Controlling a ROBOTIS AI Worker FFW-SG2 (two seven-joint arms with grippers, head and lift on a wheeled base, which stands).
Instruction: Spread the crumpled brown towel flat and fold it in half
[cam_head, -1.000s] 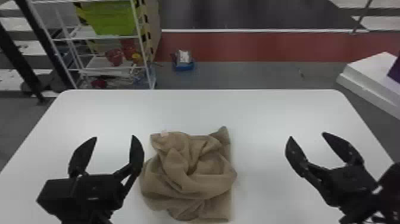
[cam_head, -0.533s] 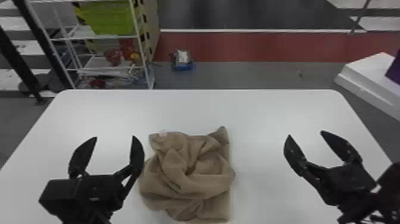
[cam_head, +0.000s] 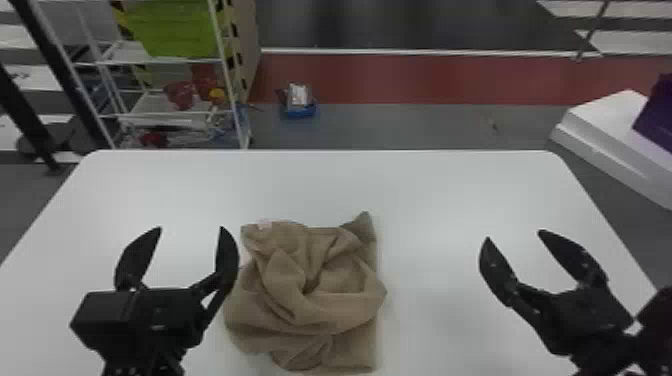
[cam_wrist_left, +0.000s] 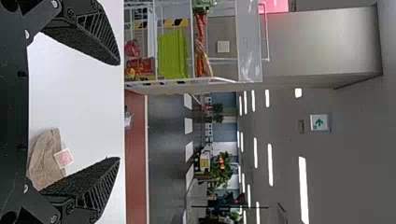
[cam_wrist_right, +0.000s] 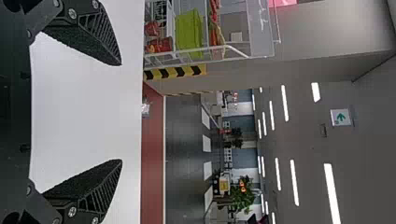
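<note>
My left gripper (cam_head: 191, 227) and right gripper (cam_head: 515, 235) hung wide open, empty, the brown towel (cam_head: 320, 312) crumpled between them, its spreading apparently first, likely needing a corner pinch.

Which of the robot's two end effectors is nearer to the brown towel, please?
The left end effector: in the head view it appears close beside the towel, while a wide stretch of table separates the right end effector from it.
</note>
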